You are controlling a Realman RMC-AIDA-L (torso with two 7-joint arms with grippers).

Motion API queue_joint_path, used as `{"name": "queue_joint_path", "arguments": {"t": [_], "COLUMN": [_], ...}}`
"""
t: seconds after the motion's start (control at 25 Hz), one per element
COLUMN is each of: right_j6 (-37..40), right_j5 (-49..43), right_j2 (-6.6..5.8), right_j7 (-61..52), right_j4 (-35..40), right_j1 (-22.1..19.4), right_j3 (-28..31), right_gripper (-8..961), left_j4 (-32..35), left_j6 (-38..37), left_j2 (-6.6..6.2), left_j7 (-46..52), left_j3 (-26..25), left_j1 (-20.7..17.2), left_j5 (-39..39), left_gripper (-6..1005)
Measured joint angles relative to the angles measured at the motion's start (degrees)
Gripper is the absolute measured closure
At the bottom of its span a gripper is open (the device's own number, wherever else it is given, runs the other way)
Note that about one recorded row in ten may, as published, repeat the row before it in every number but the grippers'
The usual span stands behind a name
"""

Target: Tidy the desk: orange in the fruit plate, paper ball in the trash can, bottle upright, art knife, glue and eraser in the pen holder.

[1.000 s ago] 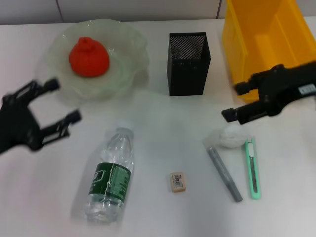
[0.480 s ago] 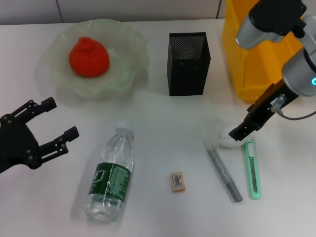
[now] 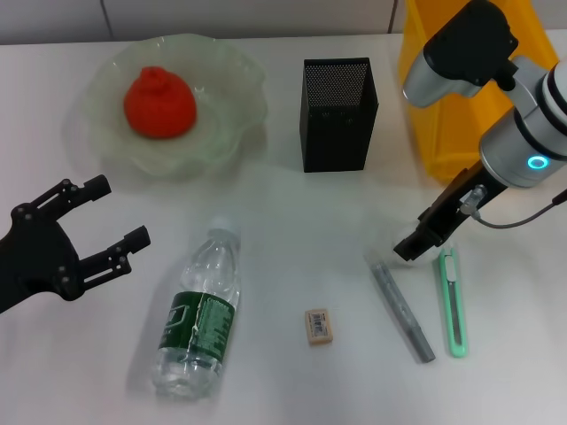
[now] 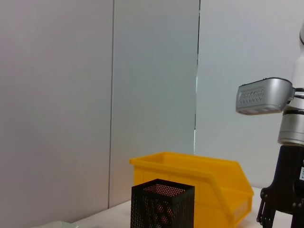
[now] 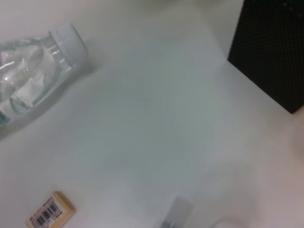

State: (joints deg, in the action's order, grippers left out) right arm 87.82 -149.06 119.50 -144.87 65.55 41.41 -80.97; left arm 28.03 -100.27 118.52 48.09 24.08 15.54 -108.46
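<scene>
Right end effector (image 3: 415, 245) down over paper ball, grip unclear; left end effector (image 3: 111, 220) wide, over bare desk left of bottle (image 3: 198, 317)

Paper ball: hidden beneath the right gripper (image 3: 415, 244) in the head view; contact cannot be confirmed. Yellow bin (image 3: 443, 97): cut by the frame at 1 o'clock, partly masked by the right arm. Bottle (image 5: 28, 90), eraser (image 5: 50, 216) and pen holder (image 5: 270, 52): cropped in the right wrist view.
</scene>
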Motion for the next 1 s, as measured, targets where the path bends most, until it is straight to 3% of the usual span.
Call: {"name": "queue_joint_path", "arguments": {"t": [0.04, 0.16, 0.48, 0.72, 0.76, 0.84, 1.0], "right_j6": [-0.91, -1.28, 0.17, 5.42, 5.42, 5.19, 2.3], "right_j5": [0.31, 0.32, 0.66, 0.27, 0.27, -1.32, -2.24], "right_j2": [-0.03, -0.06, -0.14, -0.11, -0.11, -0.29, -0.73], "right_j7": [0.4, 0.41, 0.23, -0.24, -0.24, -0.09, 2.09], "right_j4": [-1.25, -2.39, 0.95, 21.39, 21.39, 25.29, 23.77], "right_j1": [0.36, 0.73, 0.43, -4.21, -4.21, -4.94, -4.95], "right_j3": [-0.04, -0.07, 1.85, 14.52, 14.52, 21.48, 28.05], "right_gripper": [186, 391, 502, 540, 539, 538, 534], "left_j4": [0.0, -0.03, -0.1, -0.08, -0.08, -0.07, 0.18], "left_j6": [0.1, 0.14, -0.09, -0.42, -0.45, -1.24, -2.63], "left_j2": [0.04, 0.08, 0.06, -0.05, -0.04, -0.04, -0.04], "left_j7": [0.0, 0.0, 0.02, 0.36, 0.44, 1.15, 2.41], "left_j3": [0.0, 0.03, 0.1, 0.54, 0.64, 1.28, 2.06], "left_j1": [0.04, 0.04, 0.02, 0.01, 0.01, 0.01, 0.05], "left_j5": [-0.05, -0.07, -0.18, -0.19, -0.19, -0.19, -0.19], "left_gripper": [160, 161, 161, 161, 161, 162, 162]}}
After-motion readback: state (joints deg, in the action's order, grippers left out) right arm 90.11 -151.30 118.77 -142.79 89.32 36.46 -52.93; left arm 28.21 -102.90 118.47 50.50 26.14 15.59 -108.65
